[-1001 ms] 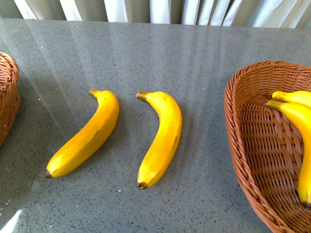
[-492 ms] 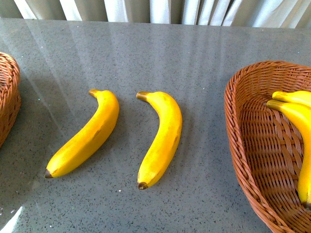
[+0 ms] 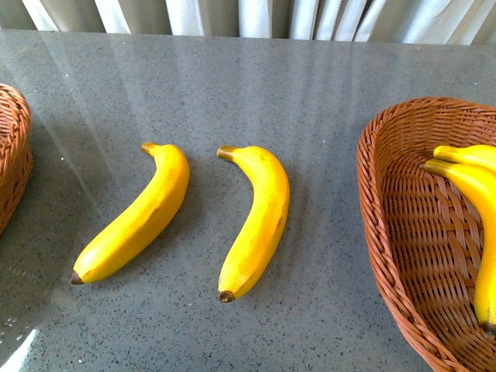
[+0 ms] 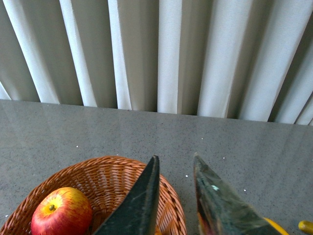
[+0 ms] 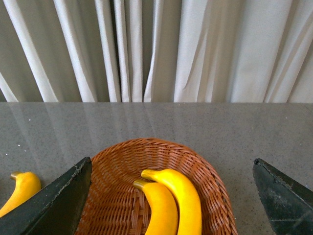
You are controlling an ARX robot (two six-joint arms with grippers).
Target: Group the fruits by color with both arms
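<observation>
Two yellow bananas lie on the grey table in the front view, one left of centre (image 3: 132, 217) and one in the middle (image 3: 256, 221). Two more bananas (image 3: 473, 194) rest in the wicker basket on the right (image 3: 372, 194). Neither arm shows in the front view. My left gripper (image 4: 175, 159) is open above the right rim of the left basket (image 4: 122, 169), which holds a red apple (image 4: 62, 211). My right gripper (image 5: 171, 166) is wide open over the right basket (image 5: 210, 171), straddling its two bananas (image 5: 183, 200), with nothing gripped.
The left basket's edge (image 3: 12, 155) shows at the table's left side in the front view. White curtains (image 3: 248, 15) hang behind the table's far edge. A table banana (image 5: 22, 188) shows beside the right basket in the right wrist view.
</observation>
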